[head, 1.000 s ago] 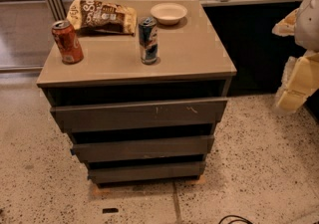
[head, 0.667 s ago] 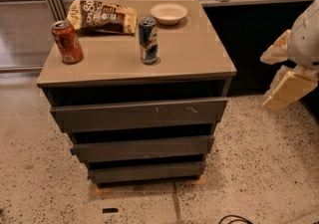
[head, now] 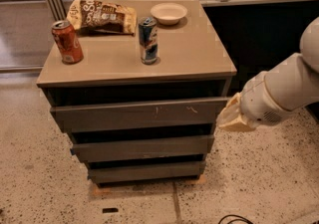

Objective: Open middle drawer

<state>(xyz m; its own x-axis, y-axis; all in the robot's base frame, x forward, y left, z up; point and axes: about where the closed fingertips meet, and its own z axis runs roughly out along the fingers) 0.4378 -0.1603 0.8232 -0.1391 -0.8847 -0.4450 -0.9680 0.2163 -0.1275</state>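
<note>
Arm brought in from the right; middle drawer not yet reached.

The table [head: 199, 54] is seen unmoved, while the white arm [head: 289, 88] has been swung in from the right edge of the view. The middle drawer [head: 144, 147], between the scratched top front [head: 124, 115] and the bottom front [head: 147, 171], is unchanged and untouched. The gripper [head: 230, 116] is now held just beside the right end of the top front, above the middle drawer's level; whether it is open or closed cannot be told. An approach is judged to be underway, with lowering needed. The red soda can [head: 67, 42] and blue can [head: 148, 40] are left undisturbed.
</note>
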